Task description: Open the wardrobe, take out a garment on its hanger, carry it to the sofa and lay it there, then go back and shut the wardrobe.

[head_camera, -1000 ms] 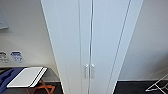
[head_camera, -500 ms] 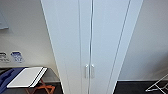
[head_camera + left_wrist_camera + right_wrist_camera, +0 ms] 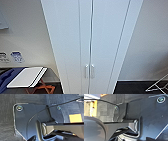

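The tall white wardrobe stands straight ahead in the head view, both full-height doors shut with a thin seam between them. Its pair of small white vertical handles sits low on the doors, one on each side of the seam. The garment, the hanger and the sofa are hidden or out of view. In both wrist views the cameras look down past the robot's own dark plate onto dark grey carpet.
A white board on an orange-legged folding stand is at the lower left beside blue fabric. A metal rack frame pokes in at the lower right. Yellow floor patches lie on the carpet.
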Tool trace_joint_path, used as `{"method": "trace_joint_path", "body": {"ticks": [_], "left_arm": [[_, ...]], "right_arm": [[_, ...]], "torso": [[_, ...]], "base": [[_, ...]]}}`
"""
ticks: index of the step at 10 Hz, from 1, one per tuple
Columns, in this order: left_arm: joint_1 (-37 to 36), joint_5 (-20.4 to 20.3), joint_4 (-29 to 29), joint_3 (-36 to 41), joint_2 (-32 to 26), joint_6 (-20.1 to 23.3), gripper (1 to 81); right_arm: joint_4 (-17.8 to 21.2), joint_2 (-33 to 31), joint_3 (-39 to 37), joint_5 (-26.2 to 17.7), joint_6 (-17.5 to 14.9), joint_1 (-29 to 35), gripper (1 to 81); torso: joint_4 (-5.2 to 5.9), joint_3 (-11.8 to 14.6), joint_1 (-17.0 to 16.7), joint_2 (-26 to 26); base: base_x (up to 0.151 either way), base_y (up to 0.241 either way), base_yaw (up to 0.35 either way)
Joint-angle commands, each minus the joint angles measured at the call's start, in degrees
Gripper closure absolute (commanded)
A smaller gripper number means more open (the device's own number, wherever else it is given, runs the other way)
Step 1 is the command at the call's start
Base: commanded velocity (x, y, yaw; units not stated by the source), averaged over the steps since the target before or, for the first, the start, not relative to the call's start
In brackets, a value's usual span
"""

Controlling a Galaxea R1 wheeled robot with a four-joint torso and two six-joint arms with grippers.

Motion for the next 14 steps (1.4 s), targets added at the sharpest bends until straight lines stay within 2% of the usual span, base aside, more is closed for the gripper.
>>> {"method": "trace_joint_path", "body": {"ticks": [1,2,3,4,8,10,12,14], "left_arm": [[-4.9,2.4,0.0,20.0,-17.6,-0.4,1.0],[-6.3,2.4,0.5,23.3,-20.0,-0.1,1.0],[-7.9,1.6,0.5,25.5,-22.1,0.1,1.0],[-9.3,-0.5,0.6,27.9,-24.3,0.2,1.0],[-17.8,-3.0,4.9,39.8,-35.0,0.2,1.0],[-23.7,-2.6,5.9,43.9,-38.5,0.2,1.0],[-30.7,-1.8,7.6,46.7,-40.2,0.1,1.0],[-38.5,4.5,6.8,47.4,-40.3,-0.5,1.0]], "right_arm": [[0.0,-19.1,20.1,-0.5,0.7,7.4,1.0],[-0.4,-22.3,24.4,0.8,0.6,9.1,1.0],[-0.5,-25.0,27.6,4.3,-0.1,11.1,1.0],[-0.8,-27.6,31.0,6.5,-0.3,12.9,1.0],[-2.3,-37.6,44.9,6.2,-0.1,25.0,1.0],[-1.9,-39.2,47.5,5.4,0.4,32.9,1.0],[-1.3,-38.7,49.5,1.0,0.7,40.7,1.0],[-1.7,-36.4,51.6,-5.2,2.2,48.3,1.0]], "torso": [[0.00,0.0,0.0,0.0],[0.00,0.0,0.0,0.0],[0.00,0.0,0.0,0.0],[0.00,0.0,0.0,0.0],[0.00,0.0,0.0,0.0],[0.00,-0.1,0.0,0.0],[0.00,-0.1,0.0,0.0],[0.00,-0.1,0.1,0.1]], "base": [[0.000,0.000,0.000],[0.000,0.000,0.000],[0.000,0.000,0.000],[0.000,0.000,0.000],[0.000,0.000,0.000],[0.000,0.000,0.000],[0.000,0.000,0.000],[0.000,0.000,0.000]]}}
